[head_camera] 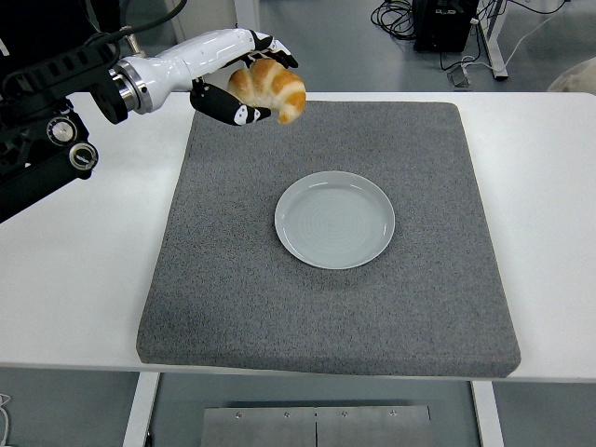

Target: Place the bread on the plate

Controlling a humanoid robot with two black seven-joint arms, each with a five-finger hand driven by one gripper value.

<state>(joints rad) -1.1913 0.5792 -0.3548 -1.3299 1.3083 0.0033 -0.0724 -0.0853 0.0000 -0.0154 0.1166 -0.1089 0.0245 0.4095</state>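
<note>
My left hand is shut on a golden croissant and holds it in the air above the far left part of the grey mat. Its white forearm comes in from the upper left. The pale round plate lies empty near the mat's middle, down and to the right of the croissant. The right arm does not show.
The grey mat covers most of the white table. Black arm hardware sits at the left edge. Beyond the table's far side are table legs and cables on the floor.
</note>
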